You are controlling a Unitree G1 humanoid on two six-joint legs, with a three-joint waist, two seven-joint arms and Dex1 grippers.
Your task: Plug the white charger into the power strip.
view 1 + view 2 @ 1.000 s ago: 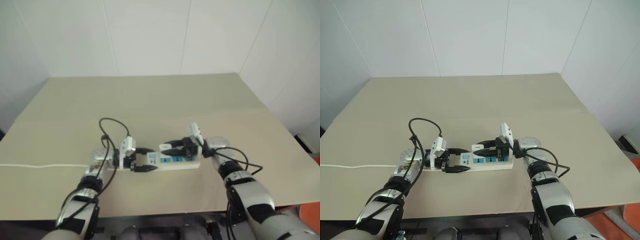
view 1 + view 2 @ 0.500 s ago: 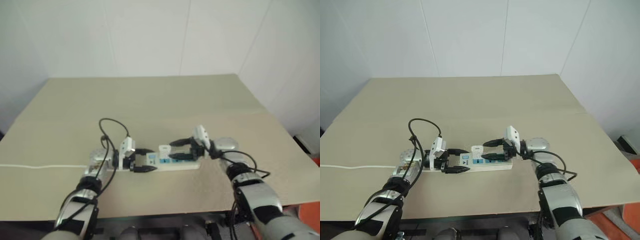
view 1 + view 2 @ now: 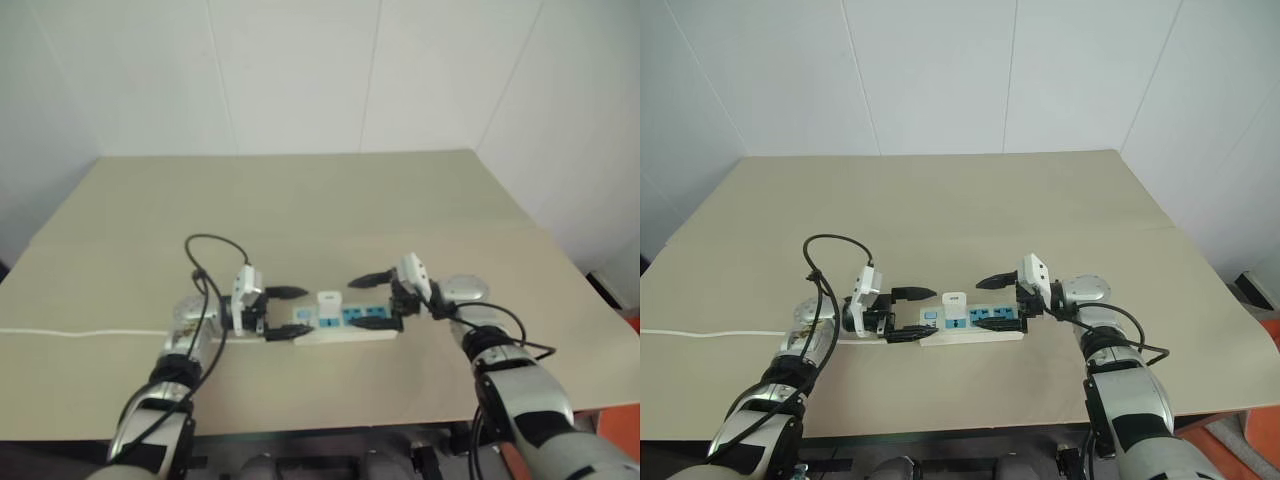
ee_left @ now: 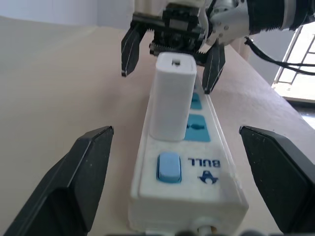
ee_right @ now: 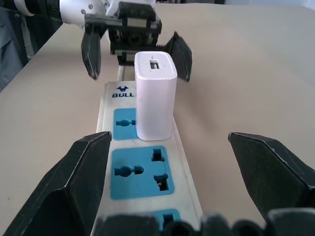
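Observation:
The white charger [image 3: 954, 301] stands upright in a socket near the left end of the power strip [image 3: 985, 331], which lies across the table in front of me. From close up, the charger [image 5: 155, 93] sits in the blue-faced socket beside the strip's switch [image 4: 169, 166]. My left gripper [image 3: 910, 314] is open at the strip's left end, its fingers spread above and below it. My right gripper [image 3: 992, 303] is open at the strip's right half, just right of the charger. Neither one touches the charger.
The strip's thin white cord [image 3: 80, 333] runs left along the beige table [image 3: 330, 200] and off its edge. The table's front edge [image 3: 970, 425] lies close below the strip. White walls stand behind and to the right.
Both grippers have opened. The right one let go of the charger and drew back to the right; the left one released the strip's end and rose a little. The charger stays standing in the strip.

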